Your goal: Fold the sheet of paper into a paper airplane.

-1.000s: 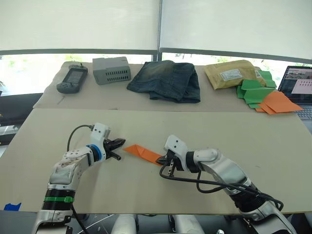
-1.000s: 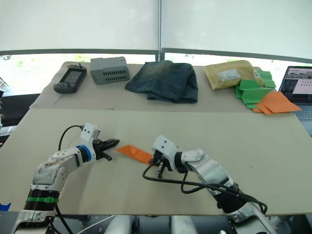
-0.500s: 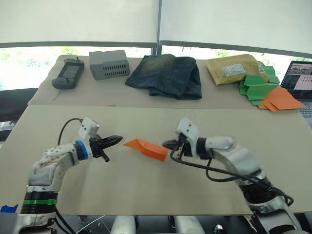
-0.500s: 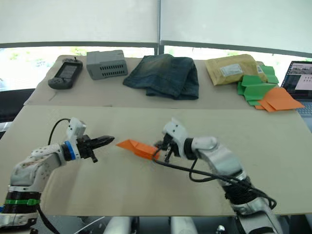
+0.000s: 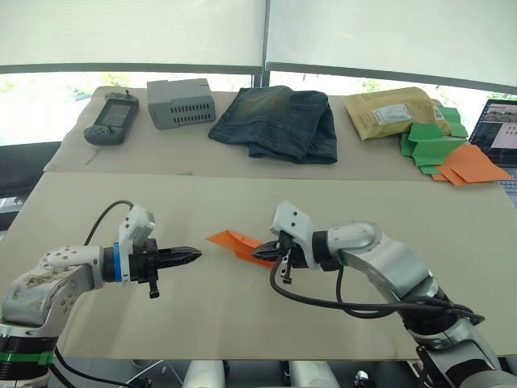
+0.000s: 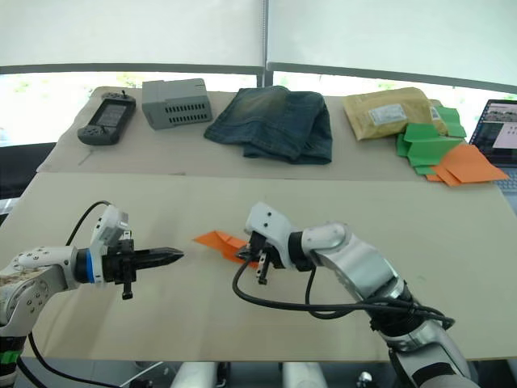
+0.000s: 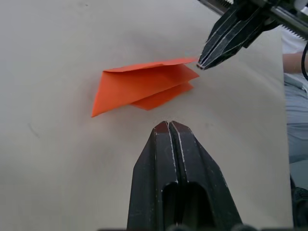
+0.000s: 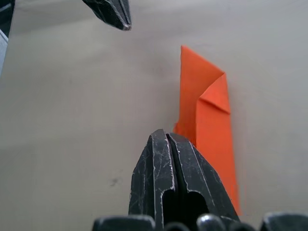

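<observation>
Jaws: both pairs pressed together, nothing between them. My left gripper lies level above the table, tips pointing at the folded bright orange sheet of paper, near it but apart. My right gripper has its closed tips at the opposite end of that paper, over its edge; whether they touch it I cannot tell.

Paper: a flat, creased, pointed wedge lying on the pale beige tabletop between my 2 grippers, layers overlapping, 1 small folded corner visible in the right wrist view.

Far side of the table: dark handheld device, grey vented box, folded blue jeans, tan padded envelope, green paper shapes, a few more orange paper pieces, laptop at the far right edge.
</observation>
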Controlling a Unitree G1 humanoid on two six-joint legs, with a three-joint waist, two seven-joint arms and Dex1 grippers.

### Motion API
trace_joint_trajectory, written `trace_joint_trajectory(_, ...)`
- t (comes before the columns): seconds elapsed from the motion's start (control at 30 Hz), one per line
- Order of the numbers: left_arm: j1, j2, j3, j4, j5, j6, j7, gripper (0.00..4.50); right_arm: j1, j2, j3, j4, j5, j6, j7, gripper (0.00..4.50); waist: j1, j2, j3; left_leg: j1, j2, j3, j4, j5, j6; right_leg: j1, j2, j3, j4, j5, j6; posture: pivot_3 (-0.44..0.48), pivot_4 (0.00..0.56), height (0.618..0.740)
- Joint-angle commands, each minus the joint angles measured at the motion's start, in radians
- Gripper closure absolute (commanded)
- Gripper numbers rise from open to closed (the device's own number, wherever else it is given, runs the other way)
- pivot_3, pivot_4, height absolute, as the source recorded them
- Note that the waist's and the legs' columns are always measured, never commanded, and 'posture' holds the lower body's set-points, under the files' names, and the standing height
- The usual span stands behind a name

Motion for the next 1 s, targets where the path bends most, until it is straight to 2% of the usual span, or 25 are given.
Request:
trace_joint_trajectory(0.03,0.034,0.017,0.042,-0.065,-0.029,0.021,0.026,4.50,-0.023,0.008,0.010,0.036,-0.030,-0.034,-0.011,4.48,0.001,0.000,0.000,0.000,0.000,0.000,0.001,0.000,0.000,0.000,0.000,0.000,0.001,0.000,0.000,0.000,0.150,0.718)
trace_joint_trajectory(0.23,0.075,0.004,0.053,-0.100,-0.045,0.026,0.067,4.50,-0.104,0.007,-0.020,0.175,-0.103,-0.114,-0.029,4.48,0.001,0.000,0.000,0.003,0.000,0.001,0.003,0.003,0.000,0.000,0.001,0.001,0.008,0.000,0.003,0.000,0.150,0.718)
trace_joint_trajectory(0.4,0.074,0.003,0.018,-0.075,-0.017,-0.007,0.068,4.50,-0.193,-0.004,-0.067,0.282,-0.107,-0.162,0.017,4.48,0.002,0.000,0.000,0.004,0.001,0.001,0.003,0.004,0.000,0.000,0.002,0.001,0.010,0.000,0.002,0.000,0.150,0.718)
trace_joint_trajectory(0.57,0.057,-0.015,0.012,-0.060,-0.018,-0.014,0.083,4.50,-0.221,-0.045,-0.100,0.285,-0.104,-0.175,0.067,4.48,0.002,0.000,0.000,0.004,0.001,0.001,0.003,0.004,0.000,0.000,0.002,0.001,0.010,0.002,-0.003,0.000,0.150,0.718)
trace_joint_trajectory(0.67,0.058,-0.023,0.008,-0.056,-0.008,-0.024,0.088,4.50,-0.253,-0.051,-0.147,0.250,-0.042,-0.131,0.107,4.48,0.001,0.000,0.001,0.002,0.000,0.001,0.003,0.004,0.000,-0.001,0.002,0.001,0.010,0.002,-0.003,0.000,0.150,0.718)
trace_joint_trajectory(0.83,0.053,-0.039,-0.012,-0.046,0.011,-0.046,0.100,4.50,-0.300,-0.040,-0.085,0.261,-0.042,-0.102,0.164,2.88,0.000,0.000,0.001,0.004,0.001,0.001,0.003,0.004,0.000,-0.001,0.002,0.002,0.011,0.002,-0.003,0.000,0.150,0.718)
trace_joint_trajectory(0.93,0.050,-0.047,-0.023,-0.044,0.023,-0.057,0.109,4.50,-0.351,-0.026,0.008,0.334,-0.135,-0.165,0.168,1.89,0.001,0.000,0.001,0.004,0.000,0.001,0.003,0.004,0.000,-0.001,0.002,0.002,0.013,0.002,-0.003,0.000,0.150,0.718)
trace_joint_trajectory(1.0,0.049,-0.055,-0.034,-0.033,0.052,-0.086,0.123,4.50,-0.400,0.022,0.043,0.409,-0.173,-0.194,0.159,1.89,-0.002,0.000,0.001,0.005,0.000,0.002,0.004,0.004,0.000,-0.001,0.002,0.002,0.013,0.002,-0.003,0.000,0.150,0.718)
